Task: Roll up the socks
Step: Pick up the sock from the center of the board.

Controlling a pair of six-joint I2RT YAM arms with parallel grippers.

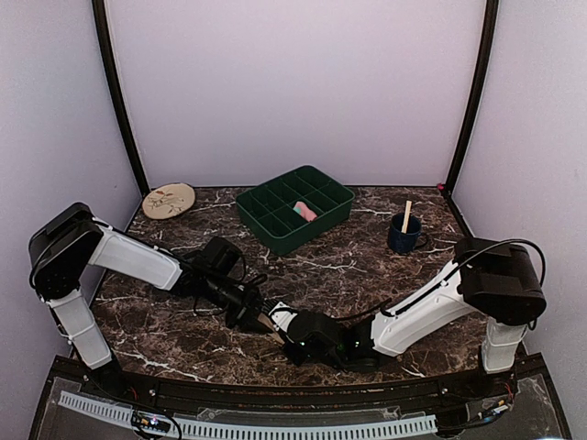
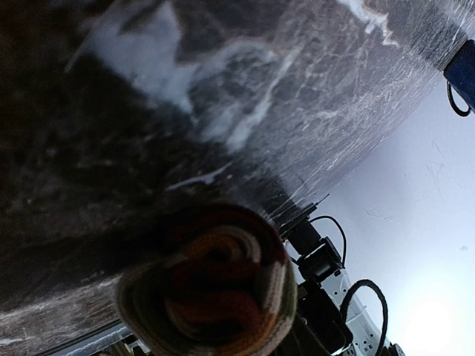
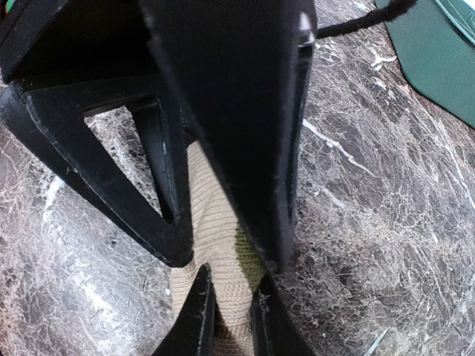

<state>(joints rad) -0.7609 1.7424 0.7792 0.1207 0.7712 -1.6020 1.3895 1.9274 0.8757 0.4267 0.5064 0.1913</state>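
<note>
The beige knit striped sock (image 2: pixel 211 293), banded in maroon, olive and orange, sits low in the middle of the overhead frame on the dark brown, white-veined marble-look counter (image 1: pixel 367 275), between the two arms. From the left wrist it shows end-on as a soft, fuzzy spiral, with an olive-beige outer layer wrapped around maroon and orange turns.

The right end effector (image 3: pixel 226 256) is clamped on it. In the right wrist view the left end effector's flat black fingers, one of them an open triangular frame, stand on both sides of a ribbed beige stretch with an olive patch. At the bottom of that same view two narrower black prongs flank the fabric. They belong to the right end effector, but whether the left one's fingers pinch the sock or only straddle it I cannot tell – its fingers are lost in the dark in its own camera.

The pink sock (image 1: pixel 304 212), a small bundle with a pale patch, lies in one of the middle compartments of the dark green moulded plastic tray (image 1: pixel 266 215), in the upper centre of the overhead frame.

A round beige disc (image 1: pixel 169 200) with a faint drawn pattern lies flat at the counter's upper left. To the right of the tray stands a dark blue mug (image 1: pixel 402 238) with a pale wooden stick (image 1: pixel 406 216) in it.
</note>
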